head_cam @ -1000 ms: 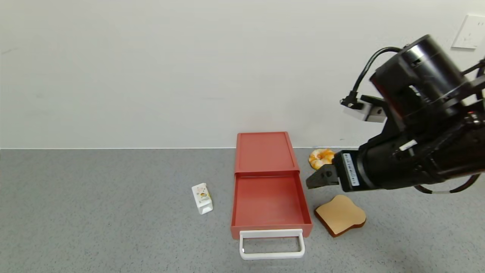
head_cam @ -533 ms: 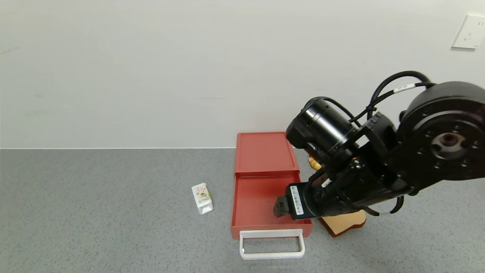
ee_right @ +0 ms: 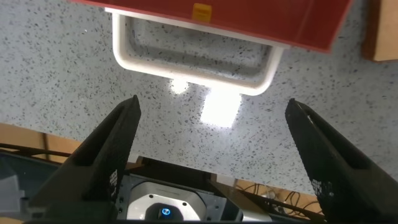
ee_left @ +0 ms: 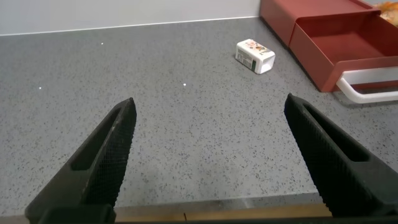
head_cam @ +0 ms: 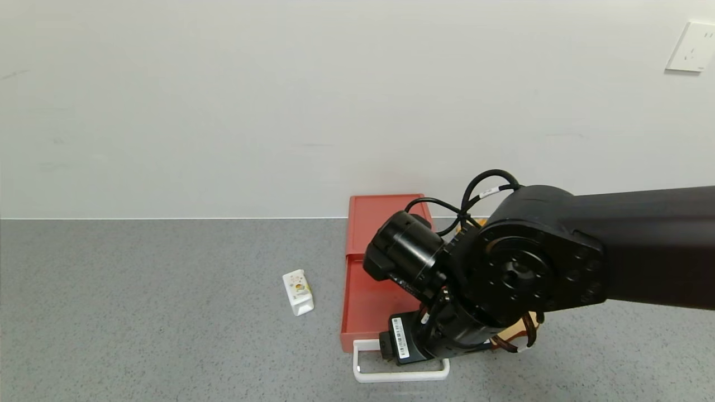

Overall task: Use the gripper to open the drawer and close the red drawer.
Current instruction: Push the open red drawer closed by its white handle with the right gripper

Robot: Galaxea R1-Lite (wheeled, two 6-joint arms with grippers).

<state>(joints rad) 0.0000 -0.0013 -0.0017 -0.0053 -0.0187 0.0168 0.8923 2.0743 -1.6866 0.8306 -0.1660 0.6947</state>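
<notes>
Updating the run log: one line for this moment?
drawer: open | right gripper: open, above white handle | left gripper: open, parked

grey speckled counter (head_cam: 139, 312) | 1 small white carton (head_cam: 298, 292) lying down | white wall socket (head_cam: 690, 47)

The right gripper (ee_right: 208, 155) is swung from beside the croissant, across the open drawer (head_cam: 368, 301), down to its white handle (ee_right: 193, 59); fingers are spread wide. The toast (ee_right: 382, 31) is now mostly hidden by the arm.
</notes>
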